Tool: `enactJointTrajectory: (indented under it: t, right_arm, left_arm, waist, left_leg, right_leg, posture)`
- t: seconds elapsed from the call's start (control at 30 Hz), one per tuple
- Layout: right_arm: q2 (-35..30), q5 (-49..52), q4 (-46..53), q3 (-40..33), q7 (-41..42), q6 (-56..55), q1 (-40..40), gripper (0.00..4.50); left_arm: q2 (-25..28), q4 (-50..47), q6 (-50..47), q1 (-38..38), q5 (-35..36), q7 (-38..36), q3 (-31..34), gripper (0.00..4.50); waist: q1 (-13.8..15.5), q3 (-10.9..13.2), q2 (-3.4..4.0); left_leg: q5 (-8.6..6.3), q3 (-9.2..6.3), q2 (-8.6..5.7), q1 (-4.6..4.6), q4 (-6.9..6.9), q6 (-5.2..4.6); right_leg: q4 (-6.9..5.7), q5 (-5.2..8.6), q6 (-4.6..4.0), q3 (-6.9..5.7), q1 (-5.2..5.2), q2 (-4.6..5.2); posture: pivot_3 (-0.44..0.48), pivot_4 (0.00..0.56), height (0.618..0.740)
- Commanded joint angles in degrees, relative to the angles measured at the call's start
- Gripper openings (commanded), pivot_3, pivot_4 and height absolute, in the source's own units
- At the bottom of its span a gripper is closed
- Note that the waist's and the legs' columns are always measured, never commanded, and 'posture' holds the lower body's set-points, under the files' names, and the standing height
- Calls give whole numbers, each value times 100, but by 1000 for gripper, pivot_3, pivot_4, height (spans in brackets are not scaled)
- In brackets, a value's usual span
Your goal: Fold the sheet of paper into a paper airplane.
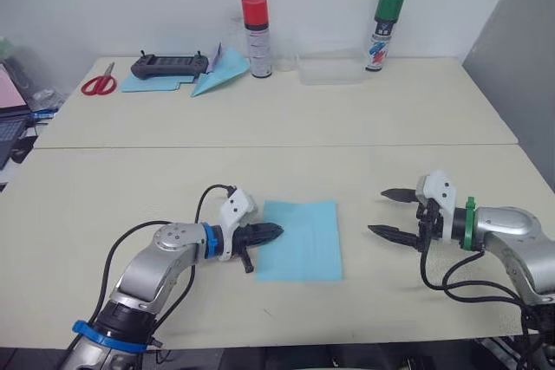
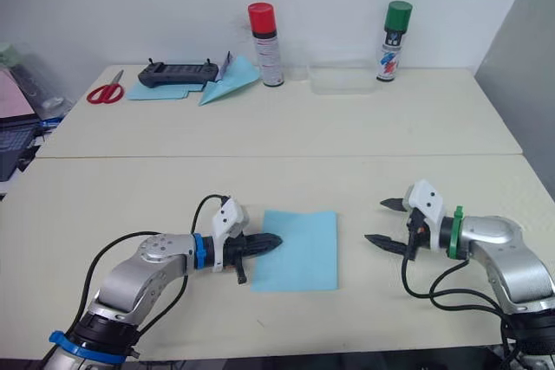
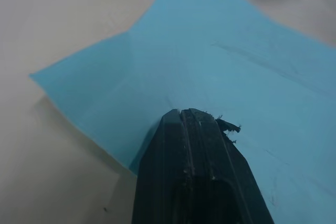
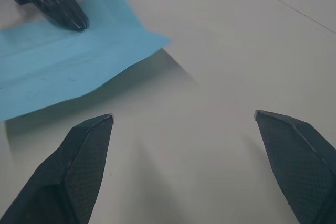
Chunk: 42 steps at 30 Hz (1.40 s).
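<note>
Sheet of paper (image 1: 299, 240): light blue, lying near the front of the near table (image 1: 130, 188), between the two grippers; roughly square, one corner lifted slightly off the surface in the right wrist view.

Left gripper (image 1: 270, 232): fingers pressed together, tips resting on the sheet's left edge; whether the paper is pinched between them or merely pressed under them cannot be told.

Right gripper (image 1: 381, 211): fingers spread wide, holding nothing, set well apart from the sheet's right edge, just above the tabletop, pointing toward the paper.

Far table (image 1: 416, 101), butted against the near one along a seam:
- Paper dart (image 1: 217, 75): light blue, long, sharp-nosed, beside the red-capped can.
- Controller (image 1: 169, 65): black, lying on a second flat light blue sheet (image 1: 143, 84).
- Scissors (image 1: 101, 82): red-handled, at the far left, just beside that second sheet.
- Spray can, red cap (image 1: 255, 36): upright, near the wall.
- Spray can, green cap (image 1: 384, 30): upright, near the wall, well apart from the red one.
- Clear tray (image 1: 329, 69): shallow, transparent, between the two cans.
</note>
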<state>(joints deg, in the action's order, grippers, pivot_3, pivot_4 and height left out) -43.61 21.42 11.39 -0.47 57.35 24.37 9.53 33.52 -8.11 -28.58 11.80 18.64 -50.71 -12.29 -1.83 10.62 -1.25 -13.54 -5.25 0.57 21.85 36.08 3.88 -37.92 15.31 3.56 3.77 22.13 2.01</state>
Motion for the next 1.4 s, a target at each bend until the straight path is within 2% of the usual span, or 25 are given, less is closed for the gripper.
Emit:
enactJointTrajectory:
  t: [0.03, 0.13, 0.4, 0.43, 0.63, 0.93, 1.23, 1.4]
  right_arm:
    - [75, -45, -46, -30, -33, -194, 77, 4143]
    - [141, -281, -272, 53, -100, -509, 49, 3268]
    - [525, -884, -549, 628, -282, -1069, -41, 252]
    - [601, -969, -569, 736, -318, -1097, -34, 16]
    - [1019, -1006, -371, 1108, -433, -738, 50, 16]
    - [1838, 120, 399, 868, -762, 596, 496, 16]
    - [2322, -262, -112, 1529, -960, 562, 1110, 16]
    - [2460, -689, -807, 1885, -978, 178, 1219, 16]
  left_arm:
    - [-60, 451, 32, -40, -434, 167, -272, 0]
    - [-185, 516, 21, -7, -394, 189, -236, 0]
    - [-337, 572, 93, -106, -470, 277, -251, 0]
    - [-353, 574, 91, -100, -469, 289, -255, 0]
    - [-395, 617, 105, -58, -523, 303, -247, 0]
    - [-385, 662, 123, -6, -546, 264, -210, 0]
    - [-401, 712, 111, 63, -570, 340, -154, 0]
    - [-377, 614, -9, 11, -293, 442, 305, 0]
  waist:
    - [17, -9, 11]
    - [28, -15, 22]
    - [21, -18, 22]
    - [23, -20, 26]
    - [29, -25, 28]
    - [29, -25, 29]
    - [34, -25, 29]
    - [7, -23, 24]
  left_leg:
    - [0, -1, -1, -5, 1, 0]
    - [1, -4, -4, -15, 4, -1]
    - [2, 3, -4, -86, 3, -2]
    - [2, 3, -5, -88, 3, -2]
    - [2, 5, -8, -89, 5, -1]
    - [2, 1, -7, -89, 4, -1]
    - [2, 1, -7, -88, 4, -1]
    - [2, 3, -3, -88, 2, -1]
  right_leg:
    - [1, 2, 6, 0, -7, 1]
    - [1, 11, 22, -1, -20, 1]
    - [6, 15, 16, 12, -88, 1]
    - [6, 15, 16, 13, -90, 1]
    - [8, 14, 18, 20, -95, 1]
    - [8, 28, -8, 19, -93, 1]
    - [12, 29, -9, 18, -89, 1]
    - [14, 30, -10, 17, -83, 1]
  posture:
    - [0, 150, 740]
    - [0, 150, 740]
    - [0, 150, 740]
    - [0, 150, 740]
    - [0, 150, 740]
    - [0, 150, 740]
    - [0, 150, 740]
    - [0, 150, 740]
